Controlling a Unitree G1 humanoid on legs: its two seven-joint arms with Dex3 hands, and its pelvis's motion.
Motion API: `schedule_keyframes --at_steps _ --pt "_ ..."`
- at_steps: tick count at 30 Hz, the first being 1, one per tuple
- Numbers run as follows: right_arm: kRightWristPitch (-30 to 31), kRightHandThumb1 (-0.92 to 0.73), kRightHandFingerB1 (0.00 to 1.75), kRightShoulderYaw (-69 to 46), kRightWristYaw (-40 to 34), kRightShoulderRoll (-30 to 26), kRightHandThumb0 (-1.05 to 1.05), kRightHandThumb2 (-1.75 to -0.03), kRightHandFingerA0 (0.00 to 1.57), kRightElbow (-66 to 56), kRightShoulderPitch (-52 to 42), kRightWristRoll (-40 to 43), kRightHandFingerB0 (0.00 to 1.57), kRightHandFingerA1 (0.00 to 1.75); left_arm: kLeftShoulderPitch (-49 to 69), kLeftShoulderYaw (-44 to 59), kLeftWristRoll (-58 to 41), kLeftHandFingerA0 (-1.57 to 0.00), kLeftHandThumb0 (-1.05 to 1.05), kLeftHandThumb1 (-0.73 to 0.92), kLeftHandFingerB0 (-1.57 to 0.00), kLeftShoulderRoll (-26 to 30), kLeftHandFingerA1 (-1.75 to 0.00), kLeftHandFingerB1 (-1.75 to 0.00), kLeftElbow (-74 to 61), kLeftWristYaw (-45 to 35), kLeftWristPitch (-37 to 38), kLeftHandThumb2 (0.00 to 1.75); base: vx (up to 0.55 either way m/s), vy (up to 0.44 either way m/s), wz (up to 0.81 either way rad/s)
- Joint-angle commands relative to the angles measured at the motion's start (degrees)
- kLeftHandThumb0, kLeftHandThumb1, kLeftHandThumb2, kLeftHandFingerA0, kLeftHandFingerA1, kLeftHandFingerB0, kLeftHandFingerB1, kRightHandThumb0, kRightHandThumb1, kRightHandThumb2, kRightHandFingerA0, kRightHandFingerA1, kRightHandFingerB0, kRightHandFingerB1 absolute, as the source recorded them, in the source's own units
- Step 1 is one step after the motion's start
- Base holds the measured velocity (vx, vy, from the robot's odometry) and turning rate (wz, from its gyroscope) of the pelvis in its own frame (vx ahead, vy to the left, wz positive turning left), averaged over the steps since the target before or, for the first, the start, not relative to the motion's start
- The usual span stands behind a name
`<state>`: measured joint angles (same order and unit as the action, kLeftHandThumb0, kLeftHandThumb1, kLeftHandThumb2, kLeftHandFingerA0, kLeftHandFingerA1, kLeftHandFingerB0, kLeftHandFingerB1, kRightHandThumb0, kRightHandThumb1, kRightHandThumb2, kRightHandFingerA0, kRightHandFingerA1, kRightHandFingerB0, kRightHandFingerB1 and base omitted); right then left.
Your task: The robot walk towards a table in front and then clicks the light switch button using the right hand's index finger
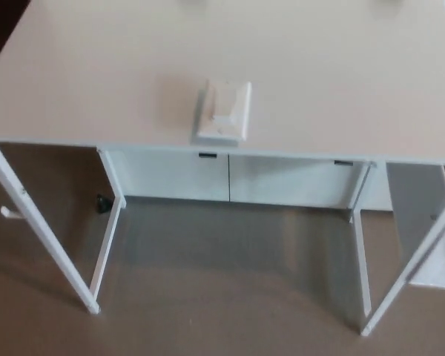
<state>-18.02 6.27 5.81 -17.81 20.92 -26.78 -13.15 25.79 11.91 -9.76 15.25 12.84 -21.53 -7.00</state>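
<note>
The robot is on its approach, neither hand in sight so I cannot tell their state; the light switch (223, 111) sits near the worktop (96, 81) front edge, awaiting the right index finger.

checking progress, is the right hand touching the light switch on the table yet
Apart. The head view shows the light switch lying alone near the front edge of the table, with no hand anywhere in the picture.

Grey-brown floor (222, 297); white cabinet (230, 182) behind white table legs (44, 237).
</note>
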Motion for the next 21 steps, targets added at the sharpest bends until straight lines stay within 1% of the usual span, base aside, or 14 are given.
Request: schedule_keyframes --at_steps 1,8,11,13,16,21 --pt "0.4 -0.69 0.44 0.1 0.0 -0.5 -0.27 -0.6 0.49 -0.8 0.1 -0.4 0.41 0.52 0.0 0.3 -0.3 -0.51 -0.11 0.48 -0.5 0.5 -0.46 -0.4 0.0 0.1 -1.5 0.54 0.16 0.178 -0.02" --pt "-0.1 -0.69 0.45 0.5 -0.9 -0.6 -0.27 -0.6 0.5 0.3 0.9 -1.2 0.41 0.53 -0.5 0.3 -0.5 -0.53 -0.09 0.49 -0.51 0.6 -0.47 -0.4 0.6 -0.1 -1.5 0.54 0.08 0.148 0.07" --pt "-0.6 -0.69 0.46 0.5 -0.6 -0.7 -0.28 -0.6 0.5 0.8 1.2 -1.0 0.41 0.54 -0.4 0.3 -0.6 -0.53 -0.09 0.48 -0.51 0.5 -0.47 -0.4 0.2 0.1 -1.8 0.54 0.03 0.003 0.02" --pt "0.3 -0.69 0.44 0.6 -0.6 -0.9 -0.27 -0.6 0.5 -0.1 0.8 -1.4 0.41 0.52 -0.4 0.2 -0.4 -0.53 -0.09 0.48 -0.51 0.5 -0.47 -0.4 0.2 0.1 -1.8 0.54 0.15 -0.119 -0.1" --pt "-0.1 -0.69 0.45 0.6 -0.5 -0.9 -0.28 -0.6 0.5 0.4 1.0 -1.2 0.41 0.53 -0.6 0.2 -0.2 -0.55 -0.09 0.49 -0.52 0.4 -0.47 -0.41 0.4 0.3 -1.7 0.54 0.14 -0.099 0.04" --pt "0.2 -0.69 0.45 0.8 -0.6 -1.1 -0.27 -0.6 0.5 0.0 0.9 -1.8 0.41 0.53 -0.5 -0.1 0.3 -0.56 -0.1 0.49 -0.52 0.7 -0.47 -0.4 0.6 0.3 -1.1 0.54 0.01 0.013 -0.03"
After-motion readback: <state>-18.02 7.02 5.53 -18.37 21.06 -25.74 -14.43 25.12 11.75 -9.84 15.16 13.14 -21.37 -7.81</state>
